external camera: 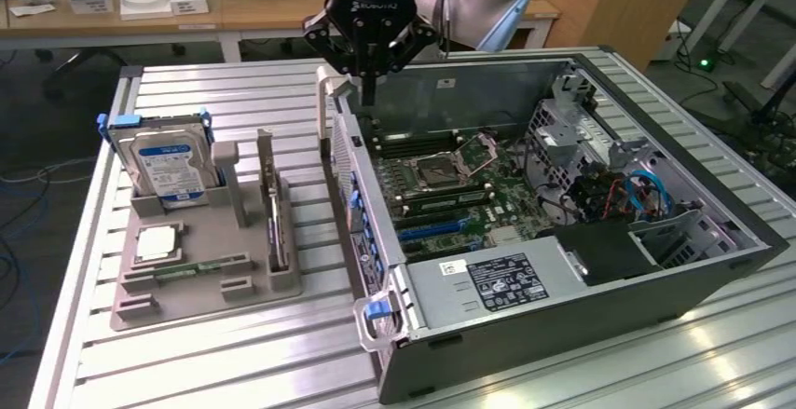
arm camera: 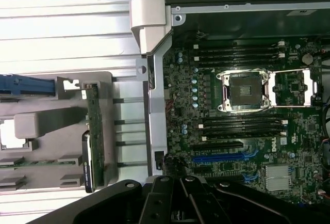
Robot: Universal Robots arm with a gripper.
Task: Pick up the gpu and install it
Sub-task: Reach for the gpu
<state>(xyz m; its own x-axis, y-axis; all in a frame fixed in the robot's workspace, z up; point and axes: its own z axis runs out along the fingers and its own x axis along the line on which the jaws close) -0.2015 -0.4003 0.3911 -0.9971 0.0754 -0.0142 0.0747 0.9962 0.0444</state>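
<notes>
Above the far corner of the open computer case (external camera: 560,325), on the exterior view's left, we are seeing the gripper (external camera: 368,88) hanging clenched, empty. The gpu (external camera: 276,232) is standing on edge in the grey holder (external camera: 199,302) beside the case's left wall, right of the hard drive (external camera: 168,167) and well apart from the gripper.

This is a robot lab. A robot's gripper (external camera: 369,95) hangs over an open computer (external camera: 535,204) on a metal table (external camera: 186,362). Wooden desks (external camera: 112,22) stand behind, and cables (external camera: 25,178) lie on the floor.
</notes>
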